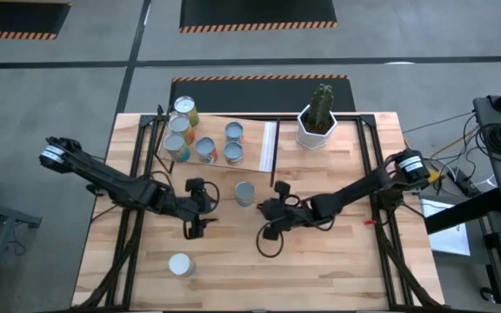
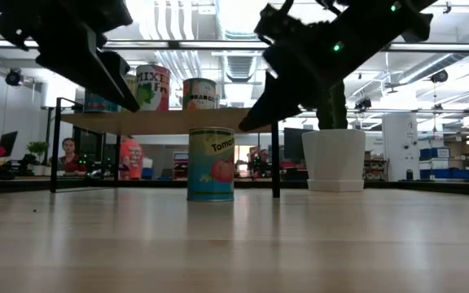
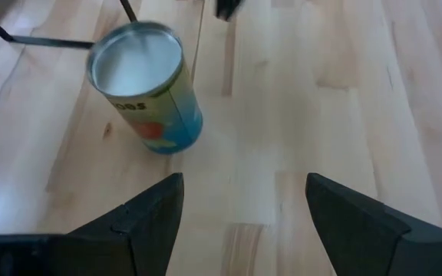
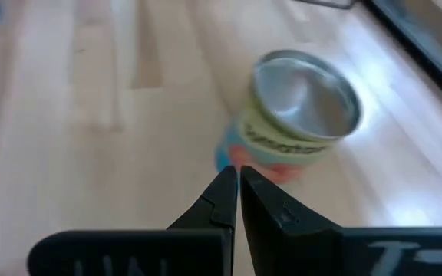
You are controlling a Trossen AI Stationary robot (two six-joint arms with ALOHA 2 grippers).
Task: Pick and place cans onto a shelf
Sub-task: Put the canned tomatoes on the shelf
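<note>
the tomato can (image 1: 244,193) stands upright on the table just in front of the shelf (image 1: 220,139), between the grippers. the left gripper (image 1: 200,209) is open and empty; the right gripper (image 1: 272,219) is closed on nothing. the can is rigid, smooth metal, probably weighty if full; grip its label wall mid-height, squarely.

We saw a tomato can (image 3: 148,88) w/ dull brushed-metal top and glossy printed paper label. Tabletop (image 1: 337,261) was pale planked wood, smooth, slight sheen. Shelf (image 1: 255,130) looked paler, smoother wood. Left gripper's fingers (image 3: 148,222) were matt black plastic; cactus pot (image 2: 333,159) matt white.
</note>
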